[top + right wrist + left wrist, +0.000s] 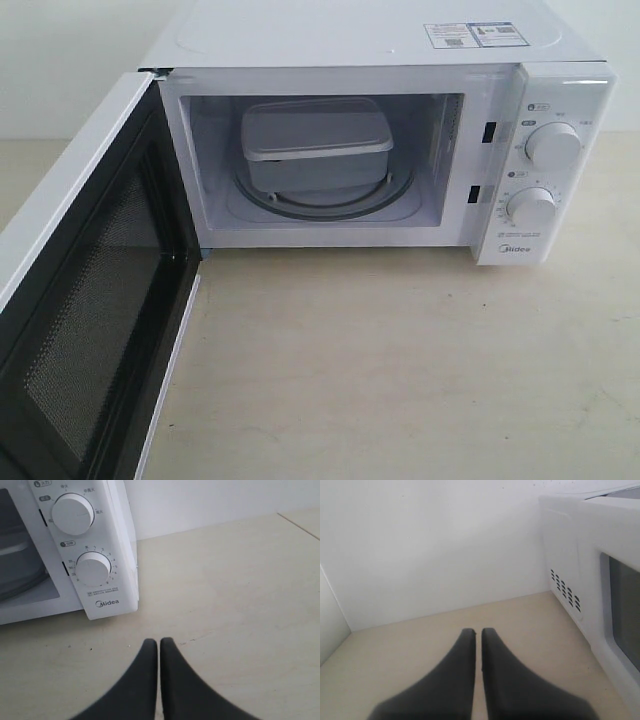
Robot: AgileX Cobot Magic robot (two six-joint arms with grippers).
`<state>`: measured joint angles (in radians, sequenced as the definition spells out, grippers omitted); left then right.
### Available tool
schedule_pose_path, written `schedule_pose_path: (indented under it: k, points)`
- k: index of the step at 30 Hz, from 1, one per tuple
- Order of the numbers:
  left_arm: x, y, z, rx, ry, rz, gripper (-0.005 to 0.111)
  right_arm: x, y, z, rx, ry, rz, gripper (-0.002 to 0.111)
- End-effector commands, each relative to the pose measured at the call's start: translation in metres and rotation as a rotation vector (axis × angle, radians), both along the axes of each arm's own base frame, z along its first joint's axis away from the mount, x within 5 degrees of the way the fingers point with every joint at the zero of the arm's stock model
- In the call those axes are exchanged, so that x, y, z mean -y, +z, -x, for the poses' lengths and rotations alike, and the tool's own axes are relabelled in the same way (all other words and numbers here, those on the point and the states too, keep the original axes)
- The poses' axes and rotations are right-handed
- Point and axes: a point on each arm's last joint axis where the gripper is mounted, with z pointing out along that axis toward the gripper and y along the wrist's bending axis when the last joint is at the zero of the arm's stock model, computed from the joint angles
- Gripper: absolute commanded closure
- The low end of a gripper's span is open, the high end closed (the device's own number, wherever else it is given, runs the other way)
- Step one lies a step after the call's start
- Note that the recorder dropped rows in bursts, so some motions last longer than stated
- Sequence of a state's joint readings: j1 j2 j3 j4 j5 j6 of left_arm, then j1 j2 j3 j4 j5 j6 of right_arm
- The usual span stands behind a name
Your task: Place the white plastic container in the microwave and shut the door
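Since the translucent white rounded plastic container (316,145) already sits inside the white boxy microwave (350,40), only its mesh-lined white door (95,320), swung wide on the left, needs handling. Looks light, stiff and hinged, so I'd nudge its outer face near the free edge; left gripper (476,632) and right gripper (159,642) are both pinched together, empty.

Gloss white shell, matt beige top, dull black mesh.
Looked hard, smooth and glossy white over the microwave (350,35) casing along the top of the frame, with smooth plastic-looking dials (553,145) at the right. Appeared as milky, translucent plastic in the white plastic container (315,140), with a soft sheen on the lid. Showed fine, dull black mesh inside the door (95,300) at the left. Read as matt, pale beige and faintly speckled across the table (400,370). Seemed smooth, matt black on the left gripper (476,632) and right gripper (155,642).
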<state>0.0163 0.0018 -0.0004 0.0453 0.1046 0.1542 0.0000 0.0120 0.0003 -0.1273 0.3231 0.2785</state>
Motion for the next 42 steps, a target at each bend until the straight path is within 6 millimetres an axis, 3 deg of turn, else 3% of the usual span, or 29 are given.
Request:
schedule_pose_path:
  k: [1,12,15,24,27,31,34,38,42]
  points:
    - [0.0,0.0,0.0,-0.001,-0.004,-0.076,0.102,0.0,0.0,0.0,0.005,-0.003,-0.002,0.108]
    - [0.0,0.001,0.0,0.01,-0.003,-0.133,0.102,0.0,0.0,0.0,0.005,-0.003,-0.002,0.108]
    - [0.0,0.004,0.0,0.033,-0.005,-0.045,0.102,0.0,0.0,0.0,0.005,-0.003,-0.002,0.108]
    - [-0.001,0.075,0.024,0.048,0.016,0.183,0.102,0.0,0.0,0.0,0.003,-0.003,-0.002,0.108]
    - [-0.001,0.11,0.041,0.135,0.007,0.266,0.102,0.0,0.0,0.0,0.003,-0.003,-0.002,0.108]
    - [-0.001,0.141,0.065,0.152,0.004,0.315,0.102,0.0,0.0,0.0,0.003,-0.003,-0.002,0.108]
    - [-0.002,0.149,0.077,0.108,0.02,0.311,0.102,0.0,0.0,0.0,0.003,-0.003,-0.002,0.108]
    - [0.001,0.16,0.081,0.192,-0.031,0.358,0.102,0.0,0.0,0.0,0.003,-0.003,-0.002,0.108]
    - [0.008,0.158,0.083,0.136,-0.101,0.452,0.102,0.0,0.0,0.0,0.003,-0.003,-0.002,0.108]
